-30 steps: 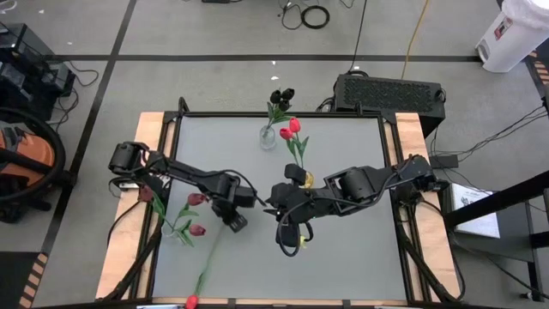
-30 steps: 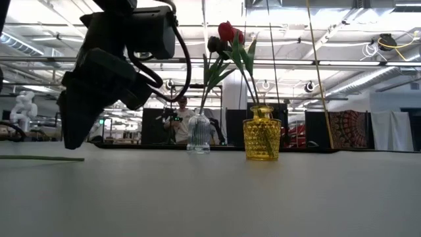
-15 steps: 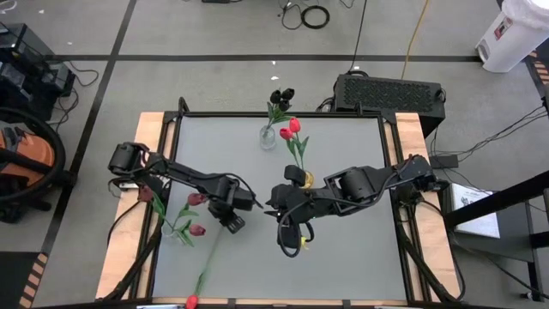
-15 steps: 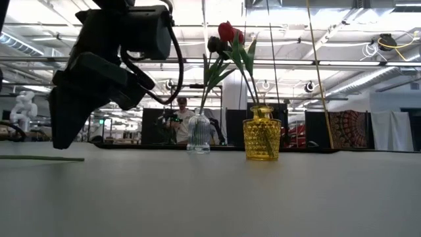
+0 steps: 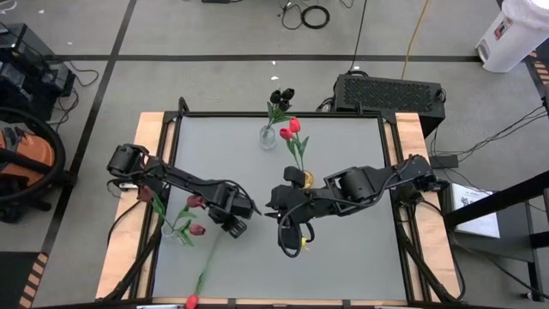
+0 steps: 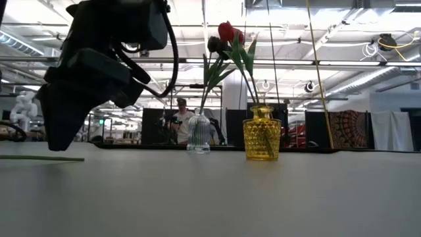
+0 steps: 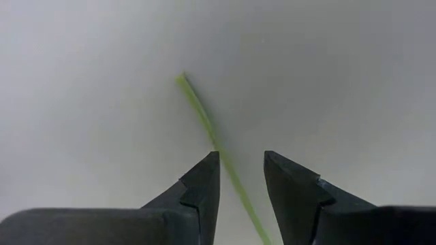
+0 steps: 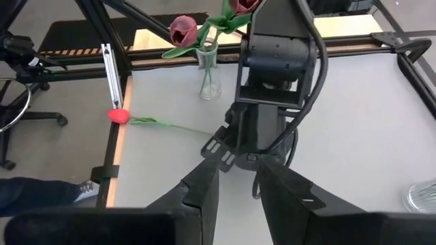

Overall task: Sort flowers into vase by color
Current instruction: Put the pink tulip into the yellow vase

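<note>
A red tulip lies flat on the table, its head [image 5: 190,300] at the near edge and its thin green stem [image 7: 204,122] running up toward the middle. My left gripper [image 7: 241,178] points down over the stem's free end, open, one finger on either side of the stem; I see no touch. It is also in the high view [image 5: 234,227]. My right gripper [image 8: 236,182] hangs high over the table's middle [image 5: 292,242], open and holding nothing. Maroon tulips stand in a clear vase [image 5: 177,232] at the left. Red tulips stand in a yellow vase [image 6: 262,135], dark ones in a clear vase [image 6: 198,135].
The yellow vase [image 5: 304,178] stands close behind my right arm, and the far clear vase [image 5: 268,137] sits near the far edge. The left vase [image 8: 208,76] is close beside my left arm. A wooden rim [image 5: 129,249] frames the grey tabletop. People stand in the room beyond.
My left gripper has slid a little toward the table's left edge, staying low over the stem's free end, and has rolled somewhat about its own axis. Its fingers stay as far apart as before. The flower has not moved.
</note>
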Controlling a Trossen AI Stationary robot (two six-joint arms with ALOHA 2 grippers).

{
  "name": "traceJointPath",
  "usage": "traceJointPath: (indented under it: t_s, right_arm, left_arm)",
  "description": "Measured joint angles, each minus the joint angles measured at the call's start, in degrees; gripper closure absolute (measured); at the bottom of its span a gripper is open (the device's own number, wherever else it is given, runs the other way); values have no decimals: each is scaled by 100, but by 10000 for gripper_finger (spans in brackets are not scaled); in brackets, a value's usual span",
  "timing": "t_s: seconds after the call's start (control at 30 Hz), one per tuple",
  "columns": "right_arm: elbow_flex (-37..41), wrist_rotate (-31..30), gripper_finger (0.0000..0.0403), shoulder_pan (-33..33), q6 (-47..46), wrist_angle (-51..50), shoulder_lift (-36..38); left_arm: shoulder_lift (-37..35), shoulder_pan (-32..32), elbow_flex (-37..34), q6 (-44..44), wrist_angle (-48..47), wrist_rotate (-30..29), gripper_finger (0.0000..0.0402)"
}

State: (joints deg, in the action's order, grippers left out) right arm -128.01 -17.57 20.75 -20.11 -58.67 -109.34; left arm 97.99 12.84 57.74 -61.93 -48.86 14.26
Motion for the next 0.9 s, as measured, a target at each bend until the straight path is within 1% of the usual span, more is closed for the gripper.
traceJointPath:
  t_s: [0.2,0.33,0.47,0.57,0.67,0.9]
  right_arm:
    - [0,147,307,0,24,0,0]
    - [0,147,307,0,0,0,0]
    - [0,286,307,2,-11,2,0]
    - [0,311,307,5,-16,0,0]
    - [0,311,307,15,-14,0,0]
    - [0,311,307,15,24,-9,0]
  left_arm:
    - [0,99,0,-81,33,-102,278]
    - [0,81,-10,-78,-23,-336,278]
    - [0,64,-101,-75,42,-341,278]
    - [0,64,-272,-80,82,-321,278]
    - [-3,60,-428,-83,208,-113,278]
    - [0,64,-398,-81,223,-20,278]
